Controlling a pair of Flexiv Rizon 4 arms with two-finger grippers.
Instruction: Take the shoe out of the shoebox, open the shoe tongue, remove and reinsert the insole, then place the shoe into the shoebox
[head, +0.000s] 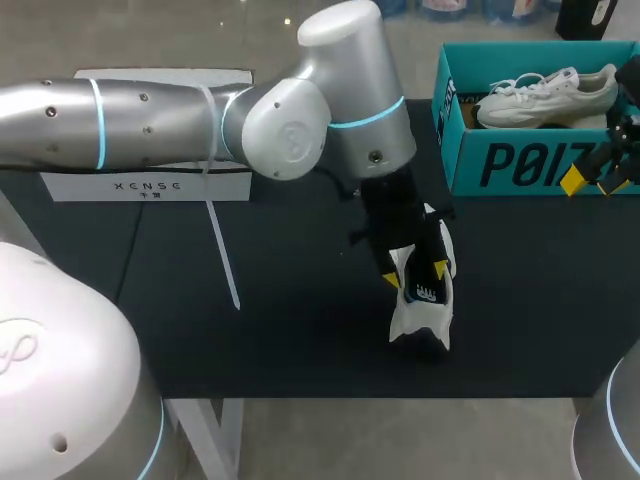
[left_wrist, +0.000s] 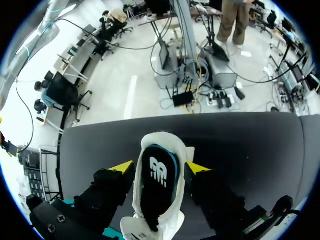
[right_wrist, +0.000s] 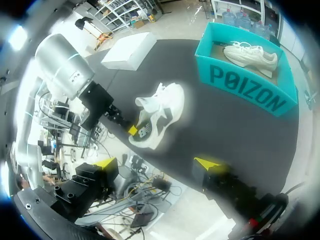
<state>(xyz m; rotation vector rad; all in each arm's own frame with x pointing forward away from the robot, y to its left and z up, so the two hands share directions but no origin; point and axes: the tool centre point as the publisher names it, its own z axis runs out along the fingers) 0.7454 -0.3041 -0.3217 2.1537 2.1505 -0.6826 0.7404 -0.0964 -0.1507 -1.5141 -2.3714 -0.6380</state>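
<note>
Shoe (head: 420, 310) is out of the shoebox (head: 520, 165), down at the black table (head: 300, 340) near its front edge, about mid-width, well apart from the box. I cannot tell whether it rests fully on the table or is slightly lifted. It is white, with a dark panel carrying a white logo. From the left wrist view that panel faces up at me along the shoe (left_wrist: 159, 145); I cannot tell if it is tongue or insole.

My left claw (head: 415, 272) comes in from the left and reaches past the middle. It is closing on the shoe, with a yellow tip on each side of the dark part. In the left wrist view the left claw (left_wrist: 159, 167) straddles the shoe and is not yet gripping it.

My right claw (head: 595, 182) hangs at the right edge, just in front of the shoebox's front wall. Its fingers are apart and nothing is between them. In the right wrist view the right claw (right_wrist: 156, 162) is wide open, with the shoe (right_wrist: 160, 115) ahead of it on the table and the shoebox (right_wrist: 240, 87) further out.

The shoebox is teal with no lid on it and sits at the far right corner of the table. A second shoe (head: 545, 97), also white, lies on its side inside it, and shows in the right wrist view too (right_wrist: 250, 55).

A white box (head: 150, 185) sits at the far left of the table, partly under my left arm. A thin white strip (head: 222, 255) hangs from my left arm just in front of it.
</note>
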